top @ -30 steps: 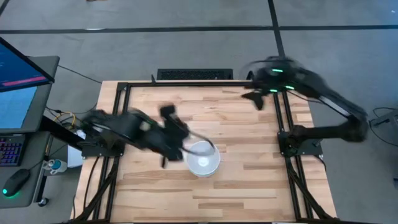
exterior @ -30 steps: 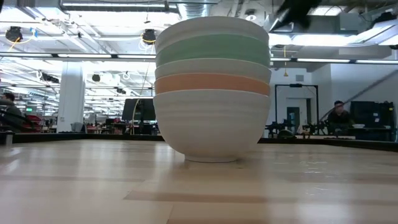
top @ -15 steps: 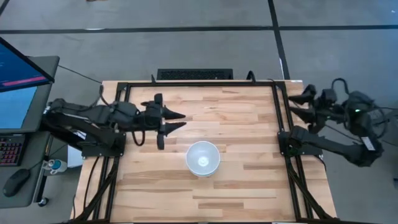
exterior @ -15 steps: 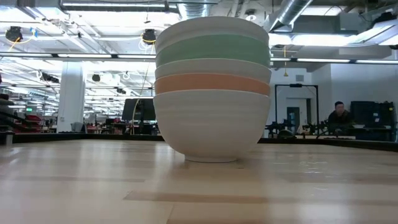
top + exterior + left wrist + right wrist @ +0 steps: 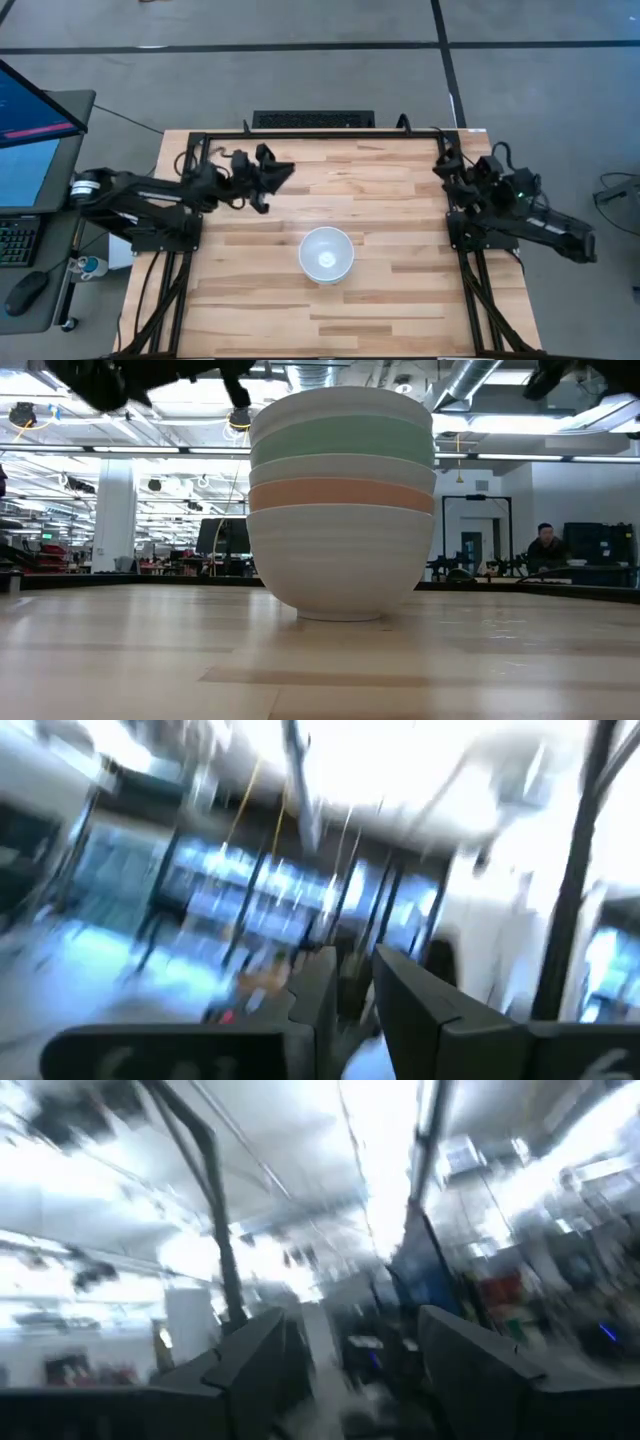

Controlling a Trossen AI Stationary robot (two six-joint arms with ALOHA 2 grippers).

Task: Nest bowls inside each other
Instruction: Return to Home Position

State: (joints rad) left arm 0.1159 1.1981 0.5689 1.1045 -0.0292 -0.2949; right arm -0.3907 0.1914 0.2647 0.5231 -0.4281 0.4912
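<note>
Five bowls stand nested in one stack (image 5: pixel 326 254) at the table's middle, with a white bowl on top. The low view shows the stack's layers (image 5: pixel 341 500): white, mint green, white, orange, and white at the bottom, whose base rests on the wood. My left gripper (image 5: pixel 284 170) hovers to the far left of the stack. It points toward the table's right edge, and its fingers (image 5: pixel 400 1000) are nearly together and empty. My right gripper (image 5: pixel 444 166) is folded back at the table's right rail, open and empty.
Black frame rails (image 5: pixel 320 134) run along the far edge and both sides of the wooden table. A monitor and a keyboard (image 5: pixel 30 150) stand off the table's left. Bare wood (image 5: pixel 330 320) lies near and around the stack. A person (image 5: pixel 545 545) sits in the room behind.
My left gripper has drawn back from the stack toward the table's far left, and its fingers have come together. My right arm has swung from the far edge back to the right rail. The stack has stayed still.
</note>
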